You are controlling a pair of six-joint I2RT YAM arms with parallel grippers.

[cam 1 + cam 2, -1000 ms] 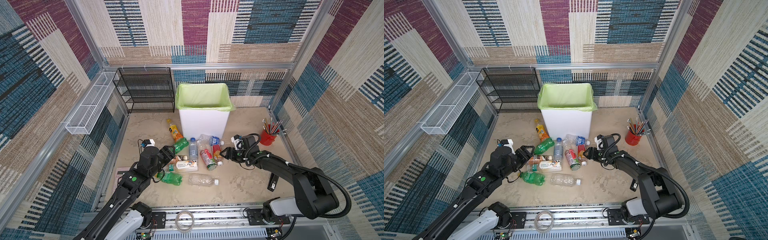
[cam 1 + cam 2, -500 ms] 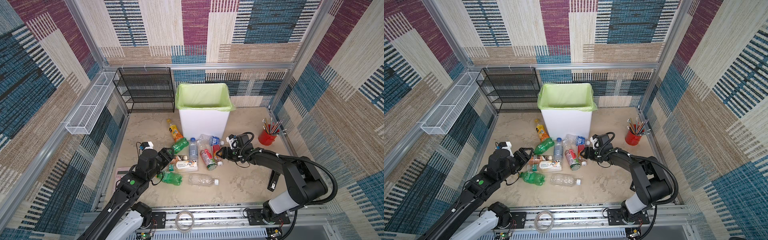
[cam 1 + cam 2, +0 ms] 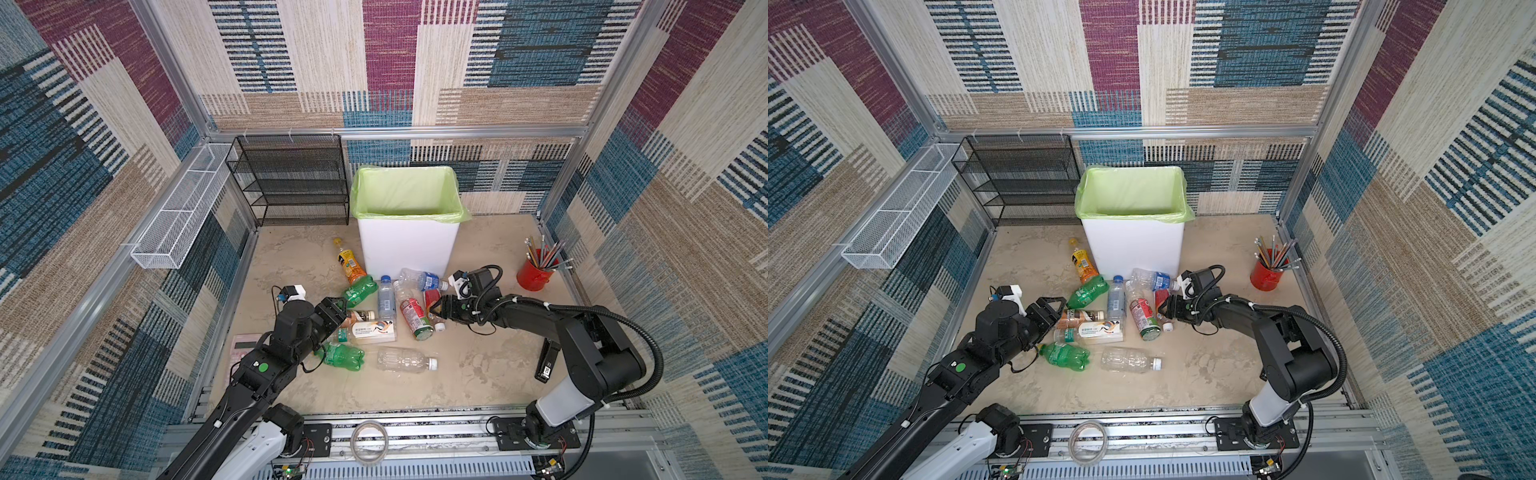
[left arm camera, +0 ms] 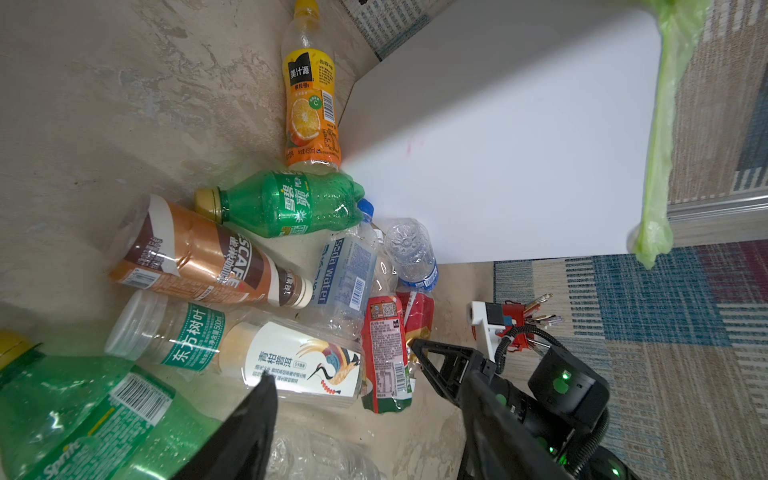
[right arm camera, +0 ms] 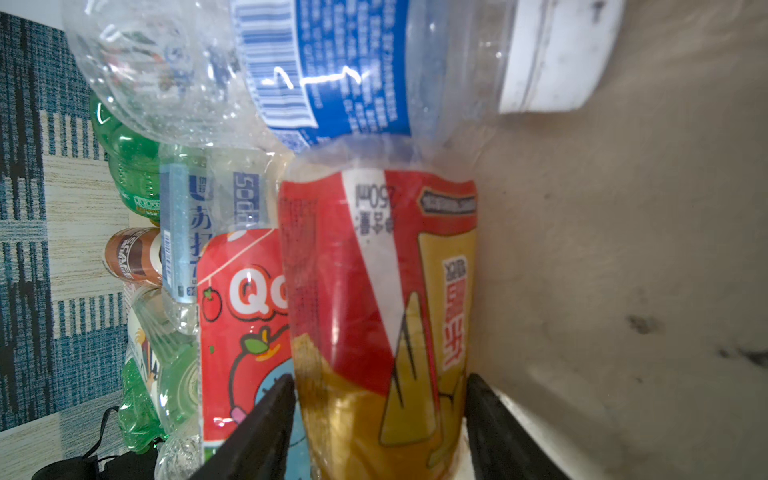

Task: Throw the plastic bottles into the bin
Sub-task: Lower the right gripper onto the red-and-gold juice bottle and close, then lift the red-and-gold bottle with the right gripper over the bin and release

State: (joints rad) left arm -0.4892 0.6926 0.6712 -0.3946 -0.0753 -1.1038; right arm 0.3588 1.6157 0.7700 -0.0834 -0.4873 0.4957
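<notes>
Since the earlier view the right gripper (image 5: 379, 380) has pushed into the bottles (image 3: 386, 303) on the tabletop (image 3: 478, 361) before the bin (image 3: 407, 249) and its fingers stand astride the red bottle (image 5: 374, 270), which it should lift straight up without dragging neighbours, while the left gripper (image 3: 337, 308) stands open, empty.

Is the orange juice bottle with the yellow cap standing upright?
No, the orange juice bottle lies on its side, beside the white wall of the bin.

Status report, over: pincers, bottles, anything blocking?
Left pincer open, empty, by the bottle pile. Right pincer astride red-label bottle, grip unconfirmed. Blue-label bottle touches its end, Qoo bottle alongside.
</notes>
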